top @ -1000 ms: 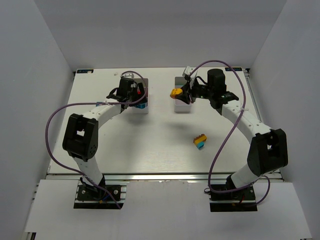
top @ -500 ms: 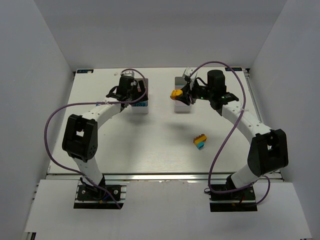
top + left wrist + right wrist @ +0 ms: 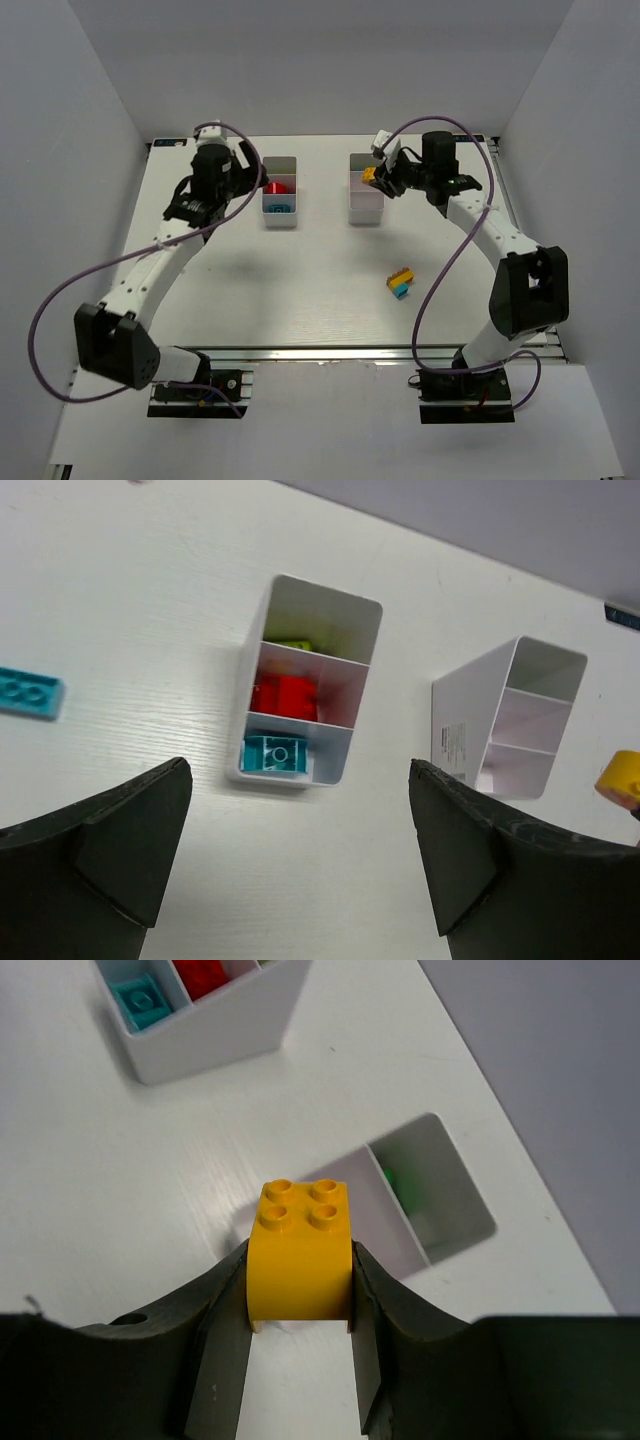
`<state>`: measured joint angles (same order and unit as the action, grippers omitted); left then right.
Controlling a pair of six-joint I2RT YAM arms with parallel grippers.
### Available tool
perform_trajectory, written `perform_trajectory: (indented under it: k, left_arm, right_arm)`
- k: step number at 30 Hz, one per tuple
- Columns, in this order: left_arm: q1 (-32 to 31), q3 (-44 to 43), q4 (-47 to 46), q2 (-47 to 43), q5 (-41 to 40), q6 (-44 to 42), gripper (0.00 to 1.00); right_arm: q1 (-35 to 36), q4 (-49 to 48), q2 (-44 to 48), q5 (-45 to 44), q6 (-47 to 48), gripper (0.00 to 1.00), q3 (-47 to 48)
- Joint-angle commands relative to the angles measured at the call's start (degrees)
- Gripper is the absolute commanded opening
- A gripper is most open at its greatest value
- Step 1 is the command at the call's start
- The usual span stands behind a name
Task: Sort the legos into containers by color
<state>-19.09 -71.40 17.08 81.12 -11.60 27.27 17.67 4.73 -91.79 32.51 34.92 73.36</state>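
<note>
Two white three-part containers stand at the back: the left bin (image 3: 281, 192) (image 3: 336, 770) and the right bin (image 3: 366, 208) (image 3: 440, 1185). The left bin holds a lime brick (image 3: 290, 643), red bricks (image 3: 283, 695) and a teal brick (image 3: 275, 753). My left gripper (image 3: 252, 180) (image 3: 300, 772) hangs open and empty just left of that bin. My right gripper (image 3: 372, 175) (image 3: 300, 1260) is shut on a yellow brick (image 3: 300, 1250) above the right bin, where a green brick (image 3: 390, 1180) lies in one compartment. A yellow and blue lego cluster (image 3: 401, 282) lies on the table.
A flat teal brick (image 3: 28, 692) lies on the table left of the left bin. White walls enclose the table on three sides. The purple cables loop beside both arms.
My left arm has drawn back to the left from over the left bin with its jaws still wide open, uncovering the red and teal bricks. The right gripper has shifted slightly back with the yellow brick.
</note>
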Motion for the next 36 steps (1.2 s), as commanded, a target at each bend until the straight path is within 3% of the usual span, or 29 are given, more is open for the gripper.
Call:
perform_trajectory:
  k: [1, 5, 15, 25, 31, 36]
  left_arm:
    - [1.7, 4.3, 6.7, -7.4, -5.0, 1.5, 0.98]
    - [2.7, 9.2, 9.7, -13.6, -4.1, 2.3, 0.98]
    - [3.7, 18.8, 10.4, -25.8, -2.4, 9.0, 0.98]
    - [4.0, 17.7, 11.8, -26.4, -2.9, 8.9, 0.98]
    - [4.1, 18.0, 11.3, -26.1, -1.9, 9.6, 0.98]
    - [4.0, 18.2, 11.7, -26.4, -0.9, 10.6, 0.98]
  right_arm:
    - [-1.8, 3.5, -2.3, -3.7, 9.7, 0.11, 5.3]
    - [-2.6, 4.7, -5.1, -4.1, 14.5, 0.15, 8.3]
    - [-3.4, 8.5, -13.2, -0.8, 15.3, 0.15, 16.3]
    - [-3.2, 10.8, -17.0, -0.4, 16.6, 0.26, 17.2]
    - [-3.0, 9.2, -19.0, -2.3, 15.4, 0.6, 17.5]
    - [-3.1, 9.2, -18.7, -2.6, 15.2, 0.63, 17.0]
